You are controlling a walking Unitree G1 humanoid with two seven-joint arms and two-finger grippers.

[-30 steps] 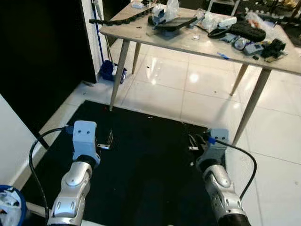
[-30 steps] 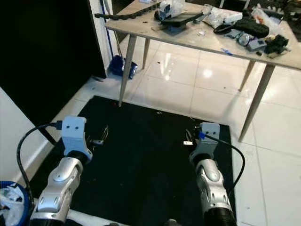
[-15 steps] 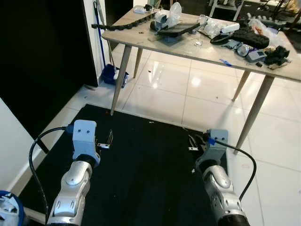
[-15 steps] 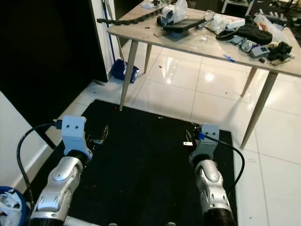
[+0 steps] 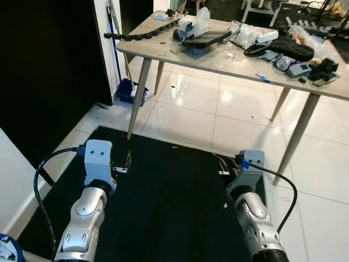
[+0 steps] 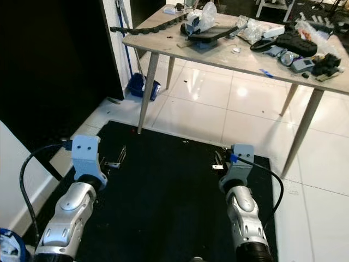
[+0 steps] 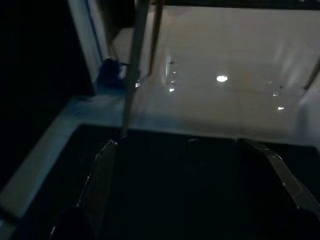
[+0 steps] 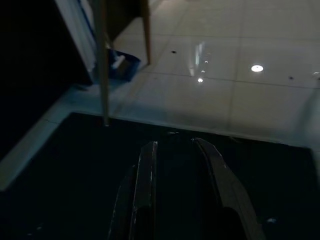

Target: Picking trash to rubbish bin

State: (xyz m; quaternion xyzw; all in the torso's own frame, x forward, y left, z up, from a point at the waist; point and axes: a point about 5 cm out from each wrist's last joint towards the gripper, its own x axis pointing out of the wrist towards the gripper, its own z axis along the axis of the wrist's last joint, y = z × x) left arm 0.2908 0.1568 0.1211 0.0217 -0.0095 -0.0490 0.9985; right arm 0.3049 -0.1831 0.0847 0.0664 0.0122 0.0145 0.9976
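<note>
My left jaws [image 7: 192,185] gape wide, right jaws [image 8: 175,180] nearly closed, both empty, held low-frame over the mat [image 5: 169,202]; worktop [image 5: 229,54] clutter upper frame, no trash targeted.

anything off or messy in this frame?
The table is cluttered: a black chain hangs past its left edge, with plastic bags and gadgets heaped along the top. Small white specks litter the black mat. Both tools, left and right, are empty.
</note>
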